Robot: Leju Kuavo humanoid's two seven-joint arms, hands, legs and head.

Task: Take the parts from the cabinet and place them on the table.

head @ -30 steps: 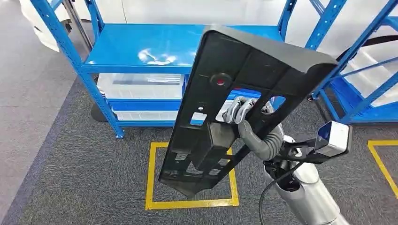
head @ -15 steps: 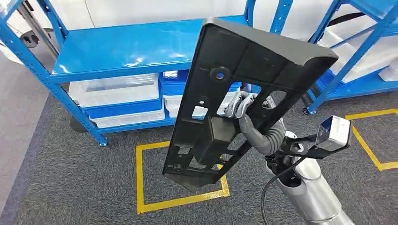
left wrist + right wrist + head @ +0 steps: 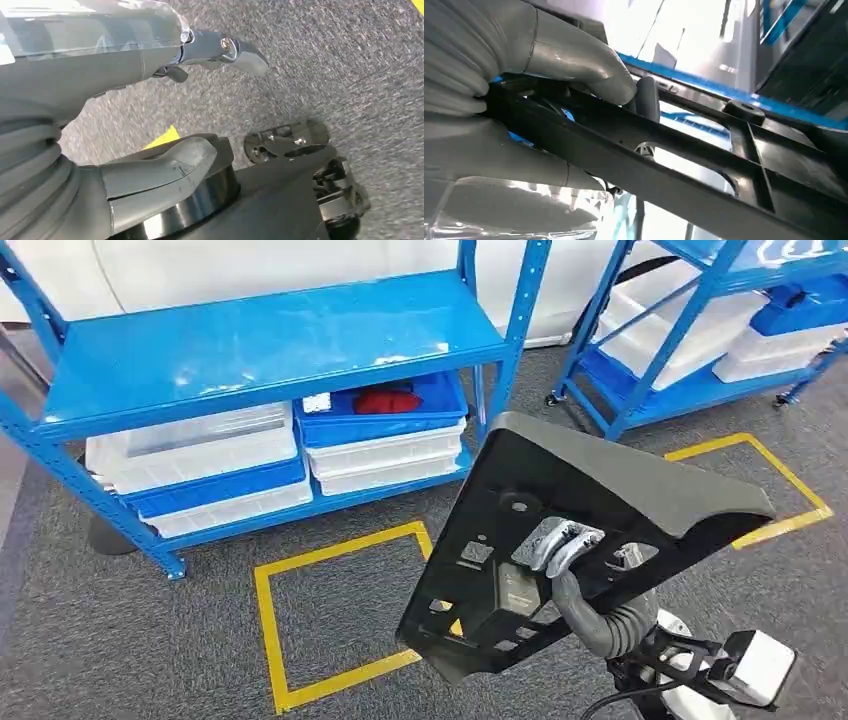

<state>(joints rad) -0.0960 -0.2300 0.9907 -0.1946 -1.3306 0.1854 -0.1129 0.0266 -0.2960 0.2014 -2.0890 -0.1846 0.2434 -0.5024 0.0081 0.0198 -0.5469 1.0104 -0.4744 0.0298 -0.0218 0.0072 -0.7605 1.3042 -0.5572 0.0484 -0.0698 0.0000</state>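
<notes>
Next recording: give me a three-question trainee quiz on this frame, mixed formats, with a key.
1. True or false: the right hand holds the large black plastic panel with its fingers through a cutout.
2. Multiple choice: where does the red object lie? A) on the yellow taped floor square; B) in the blue plastic bin on the lower level of the blue metal shelf rack; C) on the rack's top shelf.
3. Fill in: in the left wrist view, the left hand hangs over grey ____ floor and holds nothing.

Key: 1 true; 2 B; 3 carpet.
</notes>
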